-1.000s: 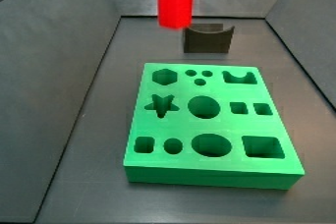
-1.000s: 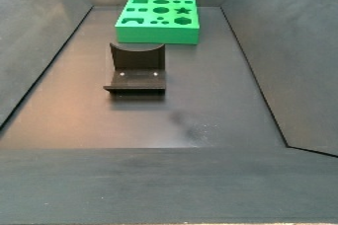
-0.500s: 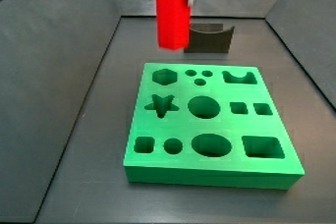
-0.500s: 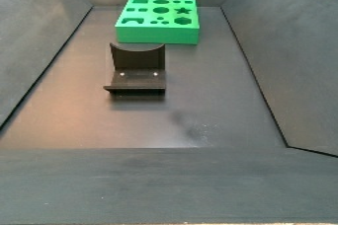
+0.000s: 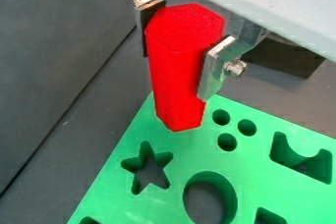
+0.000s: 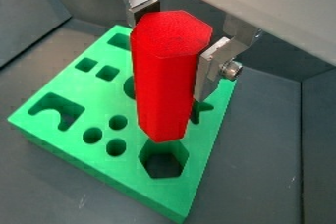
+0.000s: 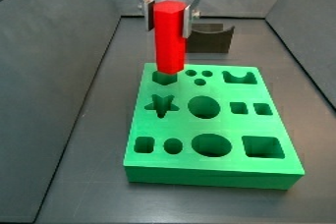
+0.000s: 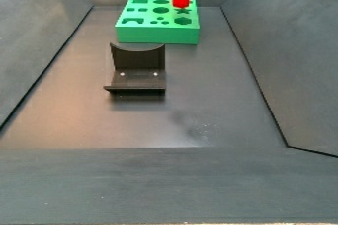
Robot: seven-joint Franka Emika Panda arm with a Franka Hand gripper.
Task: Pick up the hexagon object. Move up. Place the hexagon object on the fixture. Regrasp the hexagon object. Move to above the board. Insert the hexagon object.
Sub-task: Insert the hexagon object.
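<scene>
Item: my gripper (image 6: pixel 171 31), clamped on the peg (image 6: pixel 167 76). Both wrist views show a silver finger (image 5: pixel 218 63) pressed flat against each side of the peg's upper part, the peg upright, its lower end free.

Item: peg, red hexagonal prism. Half a second ago it hung high over the board; now it has come down, and in a side view its lower end (image 7: pixel 167 63) sits at the hexagon hole (image 6: pixel 163 161) in the board's corner. A wrist view shows that hole still open just beside the peg's tip, so I judge the tip is above or at the mouth, not seated. Alignment of the flats cannot be told.

Item: board (image 7: pixel 210 159), green, flat on the counter (image 8: pixel 199 111); star, round and square holes all vacant.

Item: fixture (image 7: pixel 210 39), dark, beyond the board, bare. Regrasp step looks done.

Status: insertion stage; descent under way, remaining travel is straight down into the hole.
</scene>
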